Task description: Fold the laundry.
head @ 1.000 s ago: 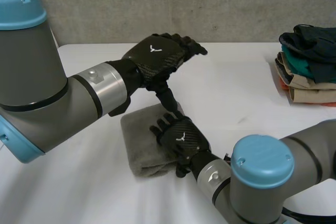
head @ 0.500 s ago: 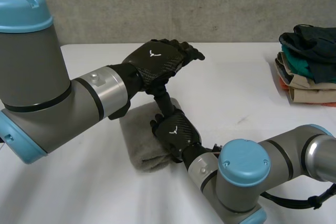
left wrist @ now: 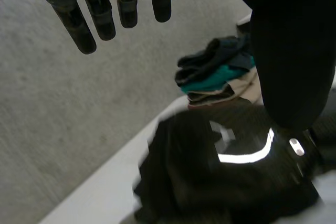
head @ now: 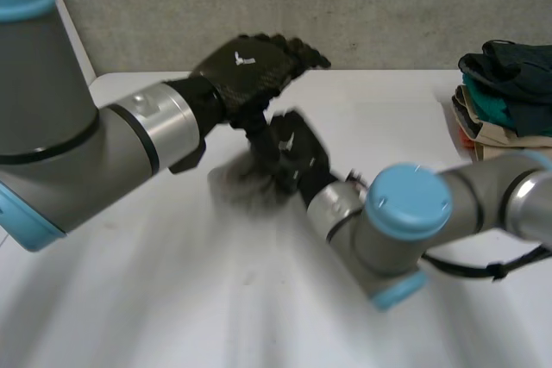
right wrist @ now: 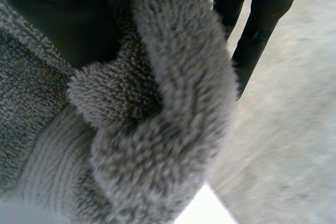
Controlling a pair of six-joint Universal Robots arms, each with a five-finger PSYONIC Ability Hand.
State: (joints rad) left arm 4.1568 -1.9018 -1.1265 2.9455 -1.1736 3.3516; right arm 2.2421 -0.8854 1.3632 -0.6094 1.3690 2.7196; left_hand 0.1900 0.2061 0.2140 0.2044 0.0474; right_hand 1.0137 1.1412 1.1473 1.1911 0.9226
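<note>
The white table (head: 155, 299) carried one thing. A stack (head: 507, 109) of folded clothes sat far out on the robot's right. A grey towel (right wrist: 157, 108) was held up near the middle, between the two arms. The towel looked thick and plush, soft and limp rather than heavy, and its deep pile was unlikely to slip. It would probably sag open if lifted by one layer, so the best hold seemed to be a folded edge with every layer caught together.

The right robot hand (head: 297, 146) was lifting the towel. A fat roll of the cloth bunched against its palm, pinched between thumb and fingers (right wrist: 257, 19) (as far as its wrist view allowed). The left robot hand (head: 246, 68) hung just above it, fingers (left wrist: 97, 17) straight and spread, gripping nothing.

That left hand was the one real obstruction, since its thumb reached down close to the right hand's back. Any further lift of the towel would probably meet it first. The stack stood well apart and blocked nothing.
</note>
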